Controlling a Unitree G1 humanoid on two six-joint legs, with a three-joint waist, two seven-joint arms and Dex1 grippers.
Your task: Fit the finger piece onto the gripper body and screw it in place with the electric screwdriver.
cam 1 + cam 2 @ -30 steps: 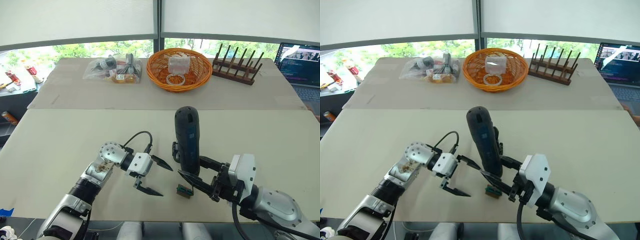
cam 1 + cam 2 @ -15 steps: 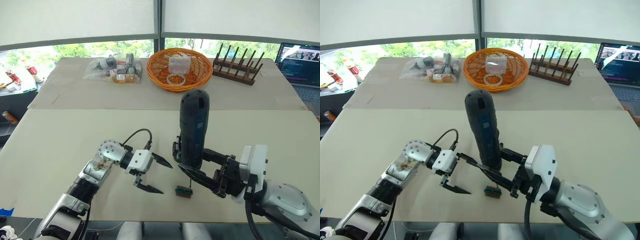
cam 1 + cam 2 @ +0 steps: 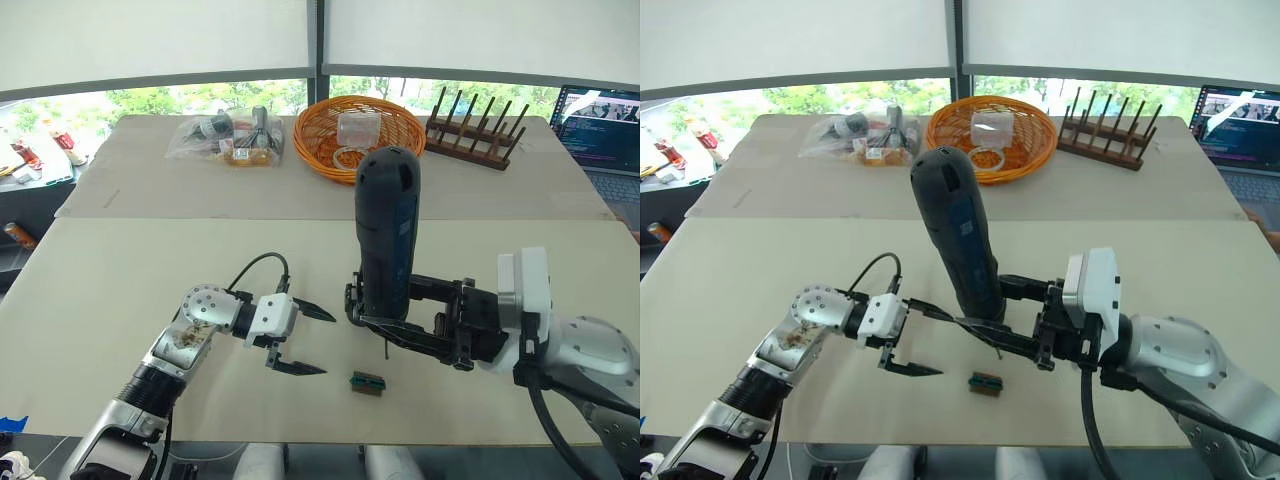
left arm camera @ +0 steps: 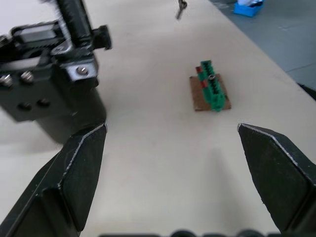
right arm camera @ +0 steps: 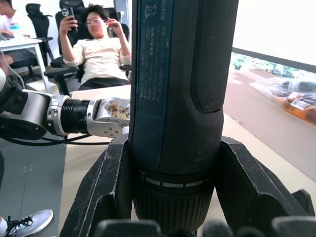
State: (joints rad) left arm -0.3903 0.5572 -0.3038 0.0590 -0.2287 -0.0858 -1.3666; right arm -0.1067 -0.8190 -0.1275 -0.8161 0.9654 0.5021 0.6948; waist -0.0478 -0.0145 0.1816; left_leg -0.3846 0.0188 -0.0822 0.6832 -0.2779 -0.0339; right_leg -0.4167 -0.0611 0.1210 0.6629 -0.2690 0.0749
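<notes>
My right gripper is shut on the electric screwdriver, a thick blue-black tool held upright above the table's front middle, with its thin bit pointing down. The right wrist view has the tool's barrel clamped between both fingers. My right gripper holds the screwdriver clear of the table. To its left, my left gripper stands open and empty, low over the table. The finger piece is out of view.
A small green-and-black block lies on the table below the bit, between my grippers. An orange basket, a plastic bag of parts, a wooden rack and a laptop stand at the back. A seated person is beyond the table.
My right gripper has raised the screwdriver and brought it more upright, so the bit now hangs clear of the table. The left gripper has shifted slightly and stays open.
</notes>
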